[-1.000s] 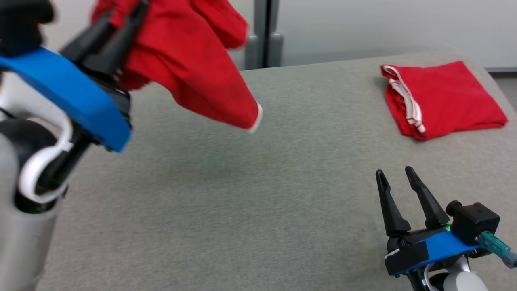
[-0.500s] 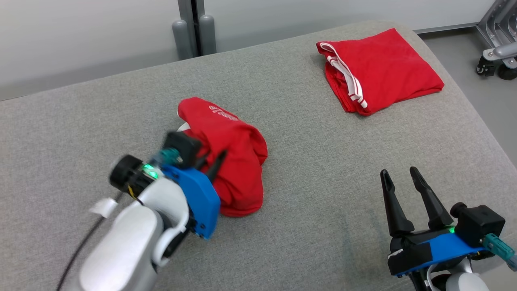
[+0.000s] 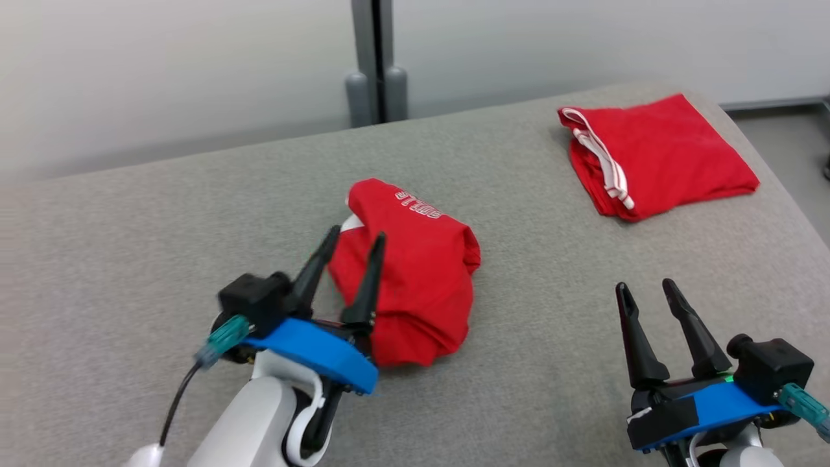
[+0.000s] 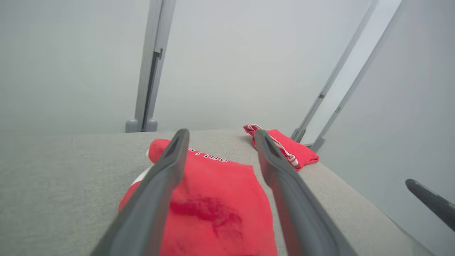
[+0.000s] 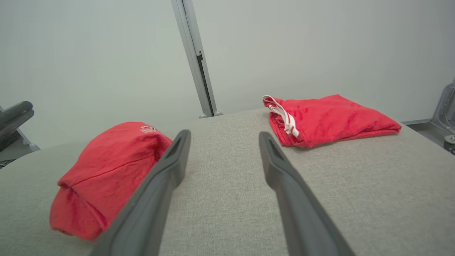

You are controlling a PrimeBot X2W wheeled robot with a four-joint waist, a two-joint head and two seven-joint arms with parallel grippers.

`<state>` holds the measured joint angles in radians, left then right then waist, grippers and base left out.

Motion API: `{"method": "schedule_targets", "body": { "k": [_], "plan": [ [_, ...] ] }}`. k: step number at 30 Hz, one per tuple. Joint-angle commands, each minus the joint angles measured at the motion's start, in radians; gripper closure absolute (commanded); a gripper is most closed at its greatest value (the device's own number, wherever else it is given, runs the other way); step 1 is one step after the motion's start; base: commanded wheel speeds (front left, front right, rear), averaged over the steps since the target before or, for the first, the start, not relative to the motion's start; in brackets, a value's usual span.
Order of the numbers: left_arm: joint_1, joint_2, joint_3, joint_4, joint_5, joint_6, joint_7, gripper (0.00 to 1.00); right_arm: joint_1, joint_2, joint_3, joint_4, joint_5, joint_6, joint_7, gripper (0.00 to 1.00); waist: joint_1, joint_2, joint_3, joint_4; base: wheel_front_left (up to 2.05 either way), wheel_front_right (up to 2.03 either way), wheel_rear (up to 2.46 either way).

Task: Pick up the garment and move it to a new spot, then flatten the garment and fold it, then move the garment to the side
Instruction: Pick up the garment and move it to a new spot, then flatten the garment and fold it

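My left gripper (image 3: 358, 233) has its fingers spread over the near-left edge of the crumpled red garment (image 3: 421, 285) and pinches nothing. I judge that the garment lies in the middle of the grey table (image 3: 162, 214) because there it has free room for flattening, well apart from the folded red garment (image 3: 661, 152) at the far right corner. My right gripper (image 3: 644, 284) is also spread and empty at the near right, probably waiting, and the heap's long axis runs from near to far, with the white lettering (image 3: 419, 205) at the far end.
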<state>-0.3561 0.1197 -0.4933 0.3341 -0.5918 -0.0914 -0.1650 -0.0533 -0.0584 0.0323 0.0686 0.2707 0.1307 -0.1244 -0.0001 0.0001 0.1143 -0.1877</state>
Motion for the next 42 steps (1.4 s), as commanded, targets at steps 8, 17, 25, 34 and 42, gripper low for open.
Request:
{"method": "schedule_targets", "body": {
  "k": [8, 17, 25, 34, 42],
  "plan": [
    [0.146, -0.015, 0.167, -0.104, 0.023, 0.026, -0.100, 0.00, 0.034, -0.016, -0.034, -0.009, 0.013, 0.000, 0.008, 0.00, 0.0001, -0.0001, -0.049, 0.101, 0.00, 0.00, 0.00],
    [0.396, -0.009, 0.424, -0.152, 0.258, 0.013, -0.101, 0.00, 0.084, -0.025, -0.068, 0.009, 0.010, 0.000, 0.023, 0.00, 0.0001, -0.0001, -0.130, 0.204, 0.00, 0.00, 0.00],
    [0.407, 0.020, 0.446, -0.083, 0.287, 0.011, -0.101, 0.00, 0.100, -0.018, -0.086, 0.021, -0.002, 0.000, 0.024, 0.00, 0.0001, -0.0001, -0.140, 0.208, 0.00, 0.00, 0.00],
    [0.405, 0.029, 0.457, -0.054, 0.277, 0.008, -0.101, 0.00, 0.086, -0.009, -0.081, 0.038, -0.005, 0.000, 0.022, 0.00, 0.0001, -0.0001, -0.130, 0.183, 0.00, 0.00, 0.00],
    [0.397, 0.027, 0.450, -0.051, 0.276, 0.004, -0.101, 0.00, 0.081, -0.005, -0.078, 0.045, -0.001, 0.000, 0.018, 0.00, 0.0001, -0.0001, -0.122, 0.178, 0.00, 0.00, 0.00]
  ]
}}
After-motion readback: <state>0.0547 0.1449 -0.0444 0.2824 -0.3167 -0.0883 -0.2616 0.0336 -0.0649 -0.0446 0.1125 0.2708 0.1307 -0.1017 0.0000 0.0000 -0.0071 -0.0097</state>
